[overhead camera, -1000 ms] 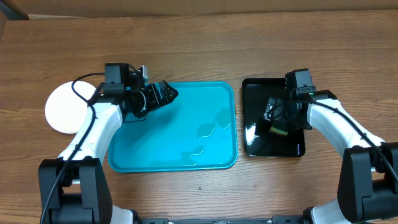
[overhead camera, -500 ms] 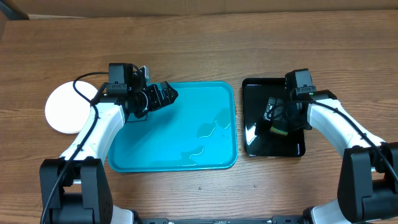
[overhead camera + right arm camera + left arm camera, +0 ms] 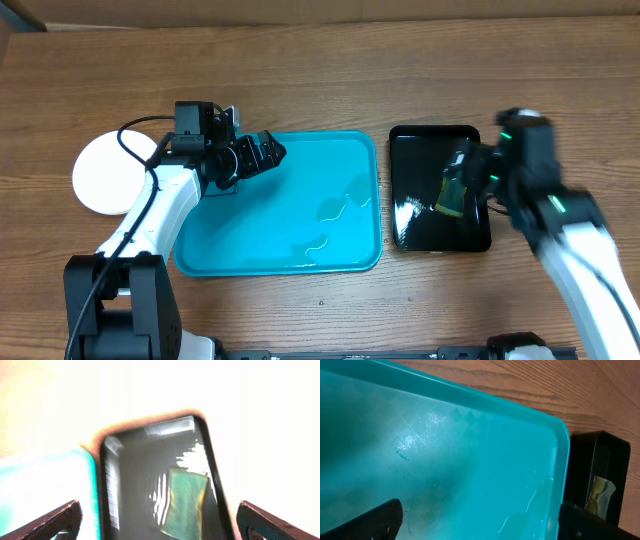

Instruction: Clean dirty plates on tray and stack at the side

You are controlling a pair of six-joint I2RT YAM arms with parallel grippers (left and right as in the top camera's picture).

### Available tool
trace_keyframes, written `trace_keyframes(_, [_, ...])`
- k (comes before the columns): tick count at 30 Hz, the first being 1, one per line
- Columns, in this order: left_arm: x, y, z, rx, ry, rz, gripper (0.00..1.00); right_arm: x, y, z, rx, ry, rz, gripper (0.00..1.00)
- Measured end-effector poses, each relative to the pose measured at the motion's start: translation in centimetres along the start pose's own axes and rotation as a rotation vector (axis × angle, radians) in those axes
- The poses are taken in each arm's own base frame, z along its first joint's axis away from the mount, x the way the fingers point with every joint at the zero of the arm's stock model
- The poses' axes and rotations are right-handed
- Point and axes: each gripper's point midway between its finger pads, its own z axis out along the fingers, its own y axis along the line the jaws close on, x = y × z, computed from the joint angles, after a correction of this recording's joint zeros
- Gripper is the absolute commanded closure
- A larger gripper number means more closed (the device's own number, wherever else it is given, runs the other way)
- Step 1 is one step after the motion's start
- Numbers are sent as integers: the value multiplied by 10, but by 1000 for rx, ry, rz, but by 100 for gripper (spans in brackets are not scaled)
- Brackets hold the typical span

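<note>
The light-blue tray (image 3: 300,240) lies mid-table with no plates on it, only thin water streaks; it fills the left wrist view (image 3: 470,445). A white plate (image 3: 100,175) lies on the table left of the tray; I cannot tell whether others lie under it. No yellow-green plate shows. My left gripper (image 3: 264,153) (image 3: 480,510) is open and empty above the tray's far left corner. My right gripper (image 3: 468,172) (image 3: 157,510) is open and empty above the black tray, motion-blurred.
A glossy black tray (image 3: 415,150) (image 3: 135,460) sits right of the blue tray, wet inside. A green and yellow sponge (image 3: 452,196) (image 3: 185,500) lies in it; it also shows at the right edge of the left wrist view (image 3: 600,492).
My right arm has lifted straight up, away from the sponge, which stays in the black tray. The left arm has barely moved.
</note>
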Motion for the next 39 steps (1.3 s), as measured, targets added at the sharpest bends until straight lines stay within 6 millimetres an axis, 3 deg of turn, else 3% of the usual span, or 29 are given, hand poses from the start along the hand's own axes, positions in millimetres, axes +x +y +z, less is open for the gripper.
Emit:
trace_keyframes(5, [0,0,0,-1,0,-1,0,-38,13,-116,-142,-357,8,0])
trace_keyframes(7, [0,0,0,-1,0,-1,0,-41,13,-162,-194,-488,11,0])
trace_keyframes(10, [0,1,0,-3,-1,-1,0,-38,10,-209,-247,-621,14,0])
trace_keyframes(15, [0,1,0,-3,-1,-1,0,-21,2,-266,-309,-786,17,0])
trace_keyframes(20, [0,1,0,-3,0,-1,0,-6,-11,-302,-313,-936,2,0])
trace_keyframes(24, [0,1,0,-3,-1,0,0,-4,-14,-304,-332,-1057,-14,0])
trace_keyframes(32, [0,1,0,-4,0,-1,0,-27,-1,-268,-427,-1309,-27,0])
trace_keyframes(39, [0,1,0,-4,1,-2,0,0,-3,-172,-422,-1208,-64,0])
